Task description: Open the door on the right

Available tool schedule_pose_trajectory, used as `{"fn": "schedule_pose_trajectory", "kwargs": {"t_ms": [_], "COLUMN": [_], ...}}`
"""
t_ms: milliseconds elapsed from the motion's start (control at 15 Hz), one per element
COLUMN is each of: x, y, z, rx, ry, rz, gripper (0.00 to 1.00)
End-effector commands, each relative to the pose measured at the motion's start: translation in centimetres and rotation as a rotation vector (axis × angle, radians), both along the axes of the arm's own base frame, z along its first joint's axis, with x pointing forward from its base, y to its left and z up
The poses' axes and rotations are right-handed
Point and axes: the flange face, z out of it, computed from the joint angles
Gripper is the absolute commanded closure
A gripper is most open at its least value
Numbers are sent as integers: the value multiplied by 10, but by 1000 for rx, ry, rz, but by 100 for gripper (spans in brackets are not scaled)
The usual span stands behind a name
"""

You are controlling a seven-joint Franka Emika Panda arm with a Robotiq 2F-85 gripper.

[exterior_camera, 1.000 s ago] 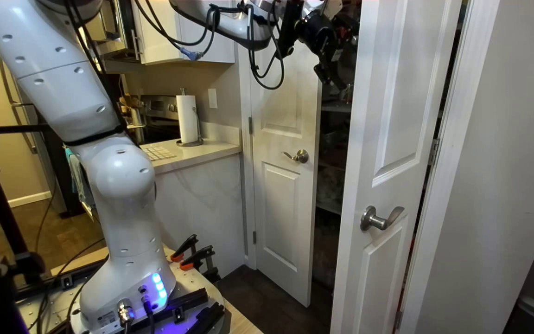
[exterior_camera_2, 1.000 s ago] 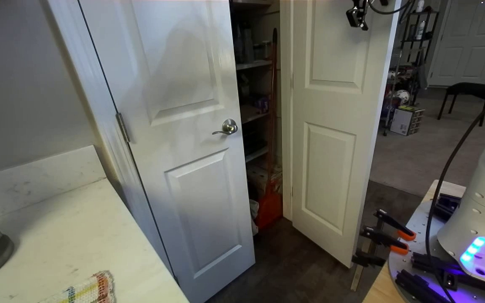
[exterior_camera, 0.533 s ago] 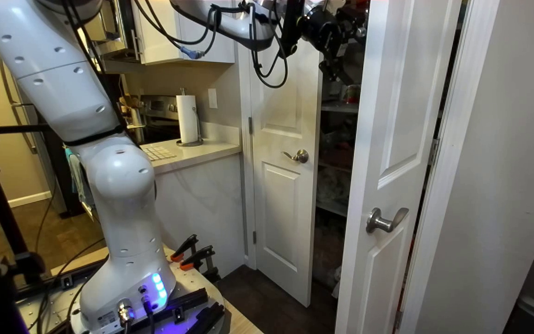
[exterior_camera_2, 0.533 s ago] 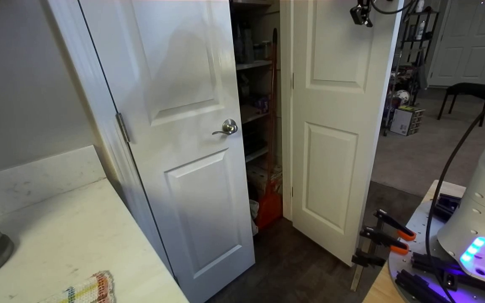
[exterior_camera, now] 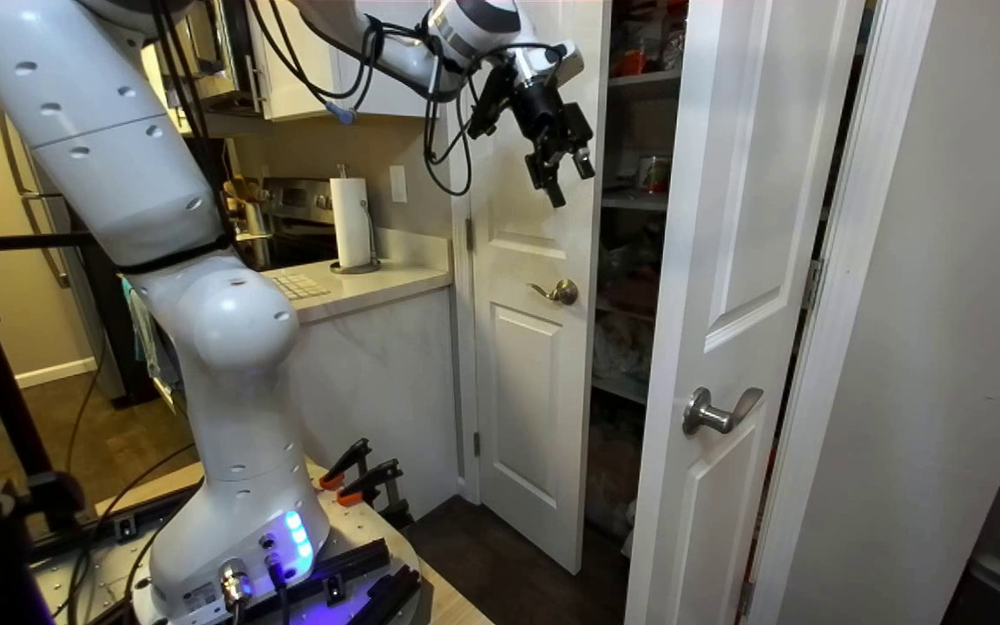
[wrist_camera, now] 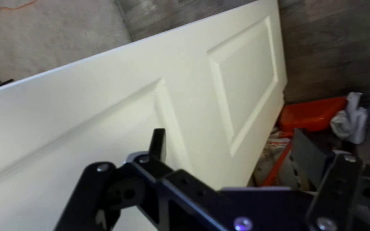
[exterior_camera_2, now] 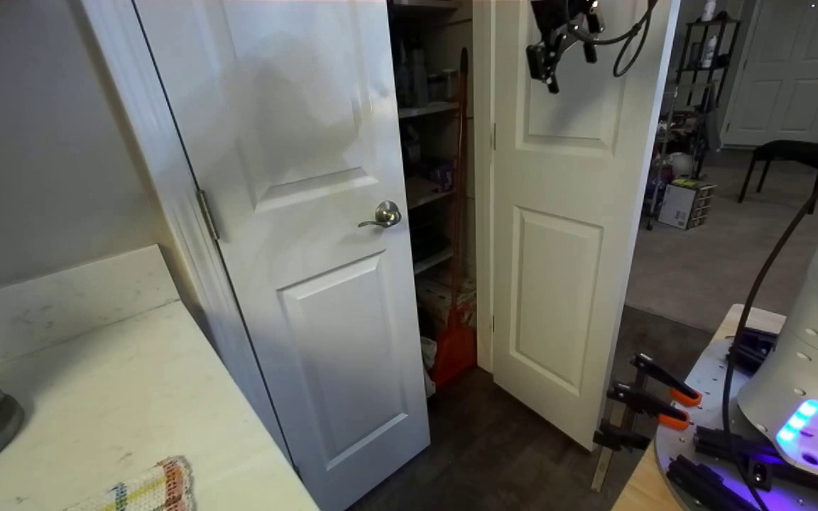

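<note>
The tall white panelled door (exterior_camera: 739, 295) stands ajar, right of frame in an exterior view, its silver metal lever handle (exterior_camera: 720, 412) unheld. The black two-finger pincer (exterior_camera: 569, 184), upper centre, is spread wide, grasping nothing. The wrist view shows the door's inner face beyond it; I judge it placed to push outward, not work the lever. Black-and-orange clamps (exterior_camera: 374, 479), lower left of centre, presumably steady the robot base (exterior_camera: 231, 538).

Left of the right door (exterior_camera_2: 565, 181), shelves (exterior_camera_2: 428, 110) perhaps hold jars (exterior_camera_2: 449, 84).
</note>
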Motion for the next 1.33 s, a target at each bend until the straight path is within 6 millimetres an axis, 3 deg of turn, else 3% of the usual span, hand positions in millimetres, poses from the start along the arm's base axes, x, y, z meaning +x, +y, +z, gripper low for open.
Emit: {"fn": "schedule_pose_trajectory", "kwargs": {"t_ms": [0, 267, 533, 1000, 1267], "x": [15, 33, 46, 48, 49], "y": [61, 115, 145, 151, 151], "z": [-16, -31, -54, -82, -81], "rx": [132, 209, 334, 442, 421], "ry": [-57, -111, -155, -160, -134], "rz": [50, 110, 124, 92, 113], "gripper": [0, 0, 0, 0, 0]}}
